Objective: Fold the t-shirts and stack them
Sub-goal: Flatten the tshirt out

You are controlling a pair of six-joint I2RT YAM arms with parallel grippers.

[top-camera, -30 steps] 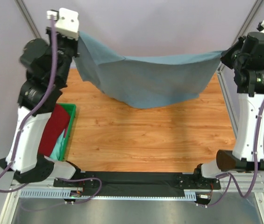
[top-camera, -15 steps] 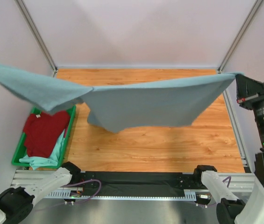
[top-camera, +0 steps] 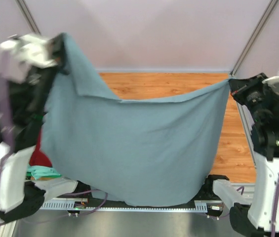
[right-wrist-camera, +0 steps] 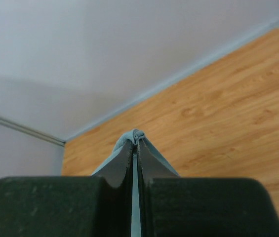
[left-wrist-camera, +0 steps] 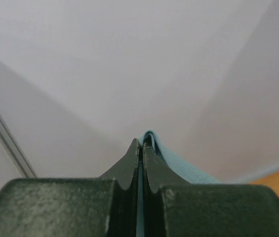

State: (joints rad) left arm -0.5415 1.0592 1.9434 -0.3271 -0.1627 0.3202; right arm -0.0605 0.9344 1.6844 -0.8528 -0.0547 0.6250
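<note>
The left claw (left-wrist-camera: 140,144) is pinched tight on an edge of the grey-blue t-shirt (top-camera: 139,143): in its wrist view the two fingers meet with only a sliver of cloth between them, a small fold peeks out just past the tips, and the fabric runs away down the right of the fingers. The right claw (right-wrist-camera: 135,144) is likewise clamped on the same shirt, with a little bunched knob of cloth at its tips and fabric falling away on both sides of its fingers. From above, the shirt hangs between the two claws as one broad sheet, its top edge sagging in the middle; the corner at the left claw sits higher in that view than the corner at the right claw, and the left arm is blurred. The lower hem falls well below both claws, in front of the arm bases. Beyond the sagging edge the wooden table (top-camera: 169,84) shows. Far below the left claw, beside its arm, slivers of the dark red t-shirt (top-camera: 39,148) and the mint-green t-shirt (top-camera: 43,173) show, mostly hidden by the hanging sheet
</note>
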